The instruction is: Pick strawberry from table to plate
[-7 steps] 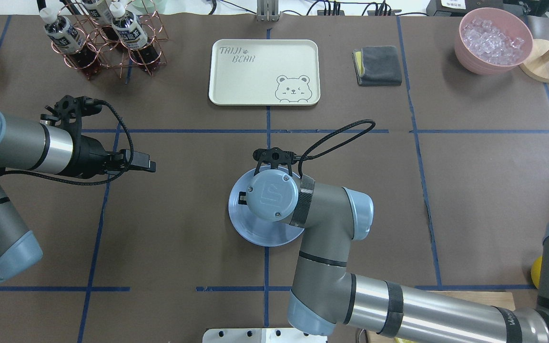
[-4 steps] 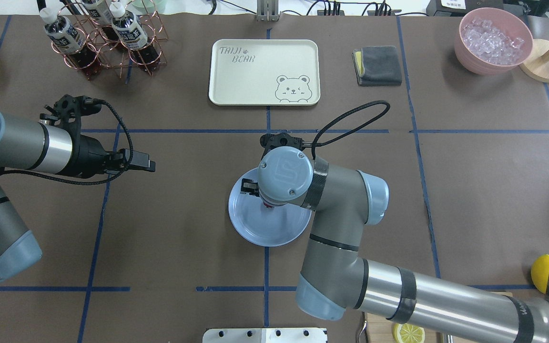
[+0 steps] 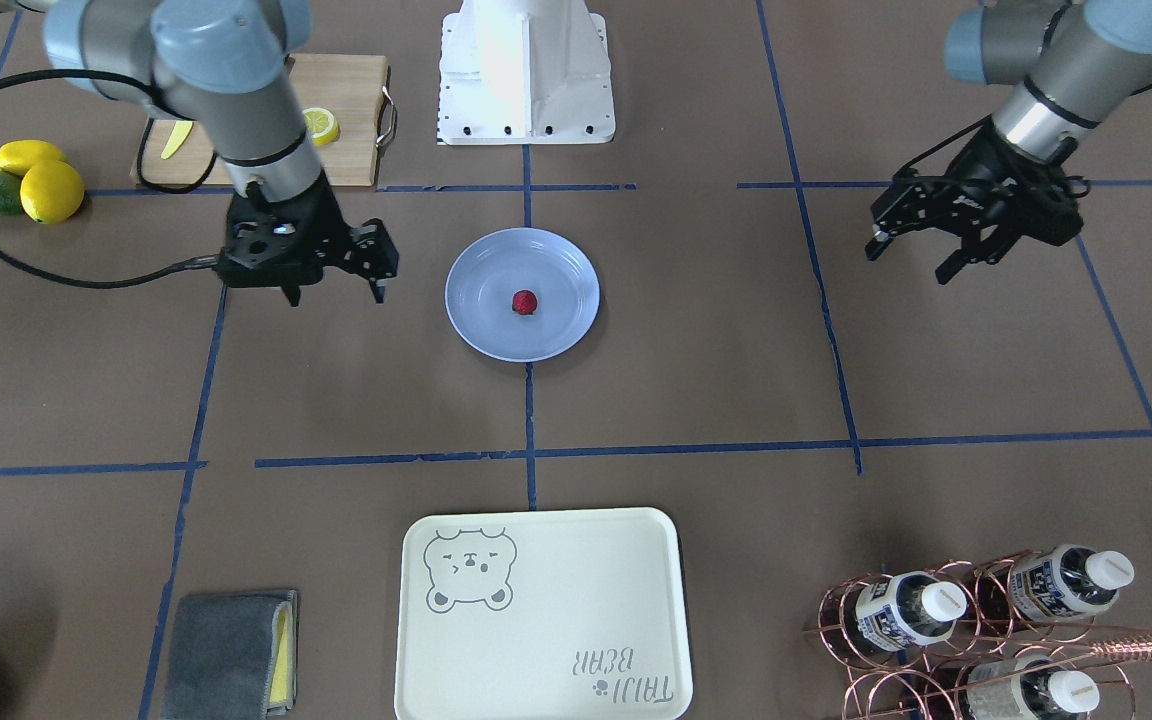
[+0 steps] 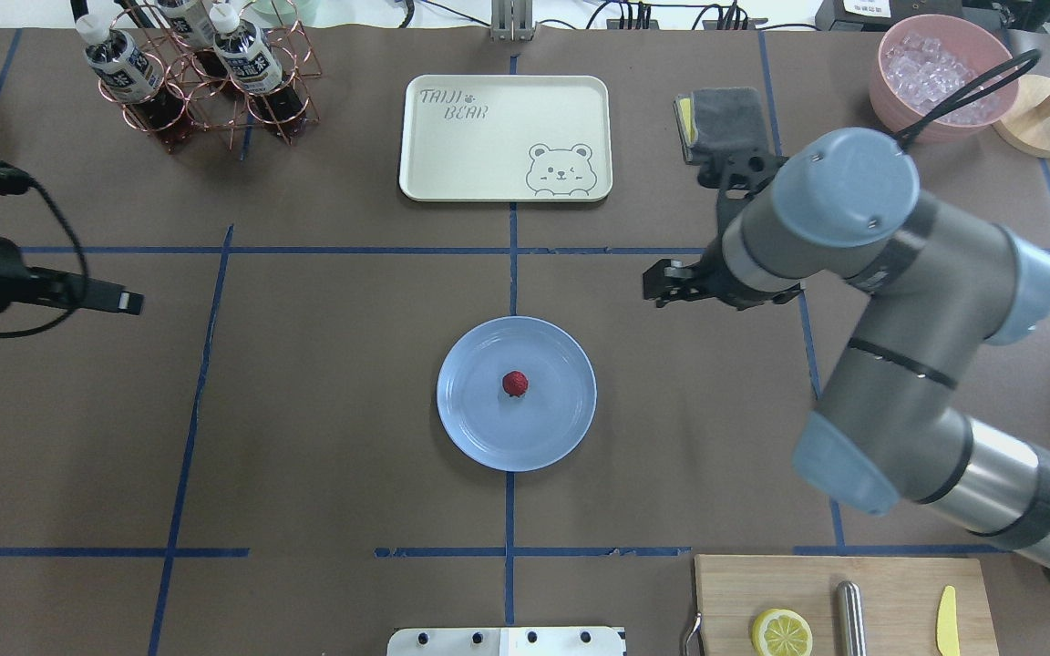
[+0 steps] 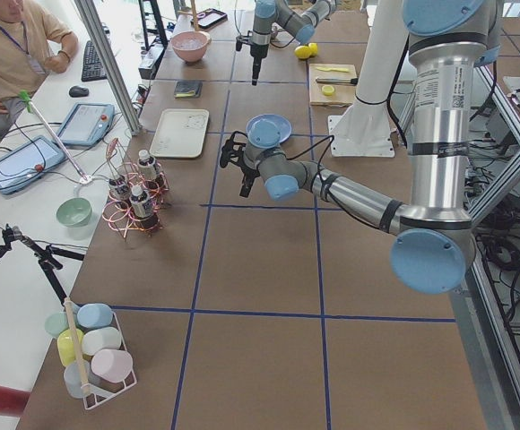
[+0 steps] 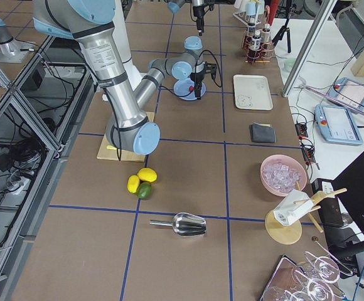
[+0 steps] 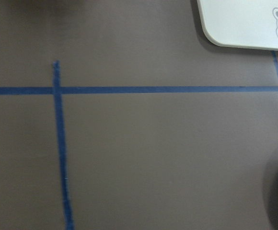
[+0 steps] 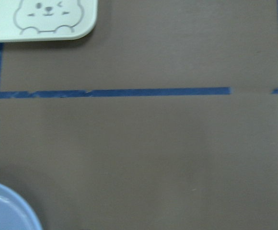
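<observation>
Brown table (image 3: pixel 736 380) holds the plate (image 3: pixel 476 320) with the strawberry (image 3: pixel 525 302) in its middle; the right gripper (image 3: pixel 334 297) and left gripper (image 3: pixel 906 266) hang off to each side, both spread wide, holding nothing.

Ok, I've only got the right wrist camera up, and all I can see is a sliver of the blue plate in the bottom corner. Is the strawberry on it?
Observer: Yes. The strawberry lies near the middle of the plate, with nothing else touching it.
Operator: Is the right gripper holding anything?
Observer: No. The right gripper hangs beside the plate, off to one side of it, with its jaws open and empty.
Operator: And where's the left one?
Observer: The left gripper is out on the opposite side of the plate, well apart from it, and its jaws are open too.
</observation>
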